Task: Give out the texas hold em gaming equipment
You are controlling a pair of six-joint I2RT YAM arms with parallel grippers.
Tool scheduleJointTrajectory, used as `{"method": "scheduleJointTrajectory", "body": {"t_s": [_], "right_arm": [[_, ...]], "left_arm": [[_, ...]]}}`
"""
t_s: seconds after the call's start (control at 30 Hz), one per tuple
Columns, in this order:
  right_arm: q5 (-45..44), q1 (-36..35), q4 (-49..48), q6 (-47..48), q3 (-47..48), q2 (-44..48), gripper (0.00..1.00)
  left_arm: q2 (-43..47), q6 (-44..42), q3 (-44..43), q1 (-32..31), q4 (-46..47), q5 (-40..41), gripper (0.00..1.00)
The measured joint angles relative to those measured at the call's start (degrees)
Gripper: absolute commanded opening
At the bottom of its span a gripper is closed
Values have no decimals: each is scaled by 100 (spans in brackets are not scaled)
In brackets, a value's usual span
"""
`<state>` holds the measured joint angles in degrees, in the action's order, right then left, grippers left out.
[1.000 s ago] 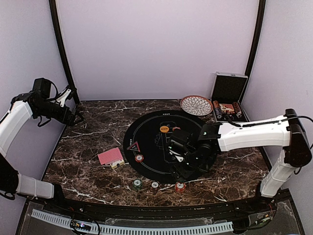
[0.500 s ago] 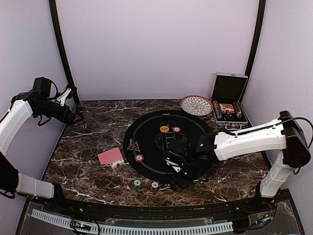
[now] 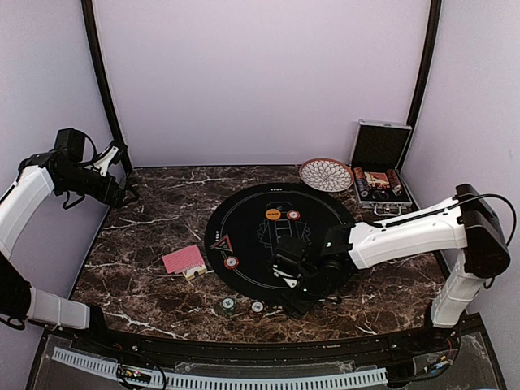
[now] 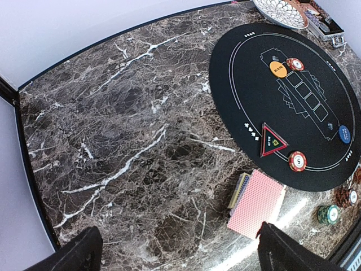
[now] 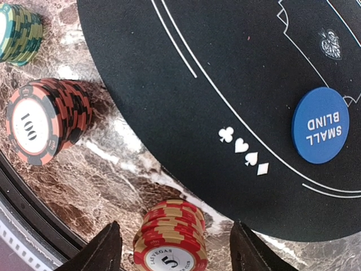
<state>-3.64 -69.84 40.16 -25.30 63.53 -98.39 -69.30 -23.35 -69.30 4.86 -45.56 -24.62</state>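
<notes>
Closing gripper: right gripper (image 5: pixel 176 226) has come down at bottom centre, jaws spread but narrowing either side of the stack.
Red chip stack (image 5: pixel 169 243): on marble table (image 5: pixel 113 180), beside mat (image 5: pixel 225 73), untouched.
Meaning: pickup seems to start.

Around me: plain lilac walls (image 3: pixel 260 81); black corner posts (image 3: pixel 104 81); dark brown marble tabletop (image 3: pixel 162 211), white-veined; soft, even light.

chips (image 3: pixel 228 305) seemingly before mat (image 3: pixel 244 219), cards (image 3: pixel 184 259) left
</notes>
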Motion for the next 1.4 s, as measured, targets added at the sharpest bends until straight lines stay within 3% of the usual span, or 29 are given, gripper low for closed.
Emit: {"method": "scheduleJointTrajectory", "body": {"t_s": [0.53, 0.83, 1.4], "right_arm": [[0, -28, -94, -4, -120, -35, 56], [-17, -52, -96, -9, -170, -35, 45], [-46, -68, 411, 4, 251, 13, 42]], "left_arm": [[2, 0, 0, 0, 0, 2, 99], [0, 0, 0, 0, 0, 2, 99], [0, 0, 0, 0, 0, 4, 99]]}}
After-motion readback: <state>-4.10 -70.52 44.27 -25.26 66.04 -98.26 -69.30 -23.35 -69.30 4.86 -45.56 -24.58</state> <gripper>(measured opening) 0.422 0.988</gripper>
